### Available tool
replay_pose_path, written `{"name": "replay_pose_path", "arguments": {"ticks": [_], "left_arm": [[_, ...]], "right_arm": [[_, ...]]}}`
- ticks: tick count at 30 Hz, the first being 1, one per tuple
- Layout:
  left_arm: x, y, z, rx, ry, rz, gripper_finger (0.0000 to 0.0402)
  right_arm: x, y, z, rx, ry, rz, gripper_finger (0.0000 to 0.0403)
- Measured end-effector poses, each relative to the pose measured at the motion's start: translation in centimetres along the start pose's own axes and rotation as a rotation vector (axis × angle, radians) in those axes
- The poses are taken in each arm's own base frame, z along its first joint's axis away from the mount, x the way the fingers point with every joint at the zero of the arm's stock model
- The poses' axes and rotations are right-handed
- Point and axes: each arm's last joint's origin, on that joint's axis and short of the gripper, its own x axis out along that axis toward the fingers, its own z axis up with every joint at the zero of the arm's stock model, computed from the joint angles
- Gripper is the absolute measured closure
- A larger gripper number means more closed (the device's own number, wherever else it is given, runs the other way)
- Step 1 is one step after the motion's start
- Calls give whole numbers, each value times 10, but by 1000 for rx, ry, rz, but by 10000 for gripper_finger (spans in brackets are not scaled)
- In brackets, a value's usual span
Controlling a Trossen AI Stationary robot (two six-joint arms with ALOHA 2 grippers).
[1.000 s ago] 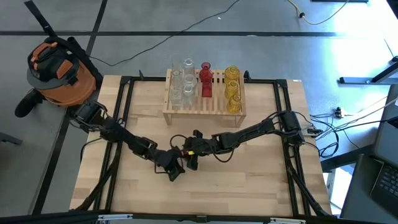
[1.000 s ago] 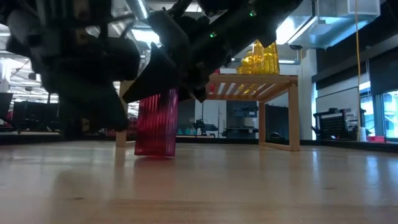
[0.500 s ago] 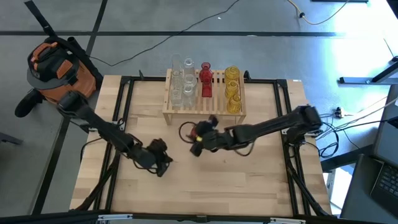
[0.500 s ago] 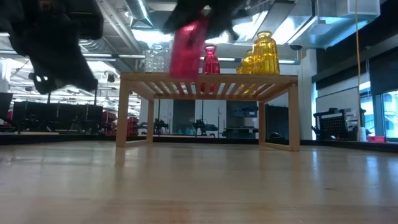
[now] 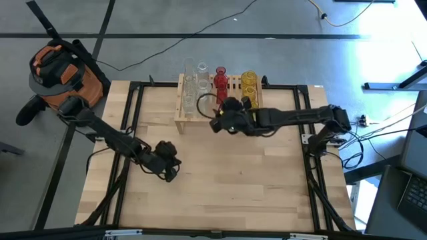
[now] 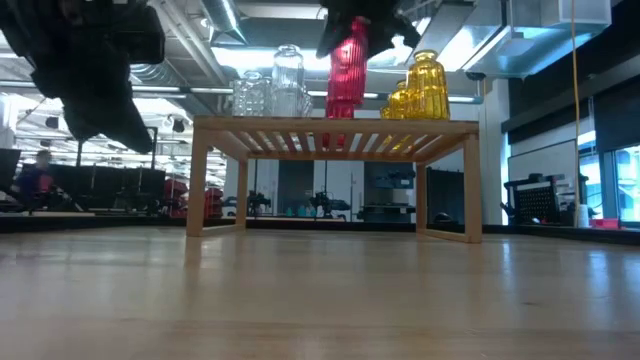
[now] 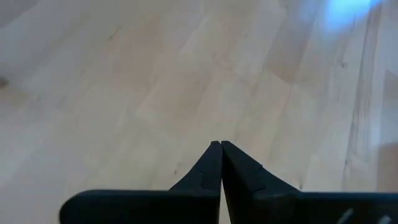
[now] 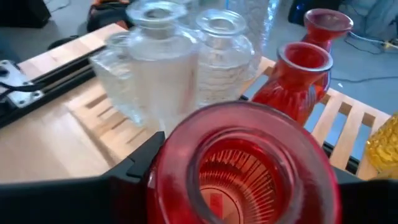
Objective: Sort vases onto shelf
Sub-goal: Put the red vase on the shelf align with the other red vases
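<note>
The right gripper [image 5: 223,122] holds a red vase [image 6: 347,55] upright just above the front edge of the shelf [image 6: 336,125]; its fingers are mostly hidden behind the glass. Beyond it stand clear vases [image 8: 186,68], two red vases [image 8: 298,78] and yellow vases [image 6: 422,88]. The left gripper [image 7: 221,163], fingers pressed together, hangs over the bare table [image 5: 267,180].

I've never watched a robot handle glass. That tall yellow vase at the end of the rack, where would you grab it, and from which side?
Probably around the narrow neck of the yellow vase, coming straight down from above: it stands upright, the neck is slimmer than the bulging body, and other yellow vases crowd beside it on the shelf, so a side approach looks risky.
</note>
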Motion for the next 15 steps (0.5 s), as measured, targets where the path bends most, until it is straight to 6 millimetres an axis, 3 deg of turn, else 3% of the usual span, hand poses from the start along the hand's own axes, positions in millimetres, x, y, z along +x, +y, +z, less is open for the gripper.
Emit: {"name": "replay_pose_path", "arguments": {"ticks": [8, 15], "left_arm": [[2, 2, 3, 27, 6, 2, 401], [4, 5, 6, 19, 26, -4, 401]], "right_arm": [[22, -18, 8, 10, 62, 7, 208], [29, -24, 10, 20, 86, 15, 208]]}}
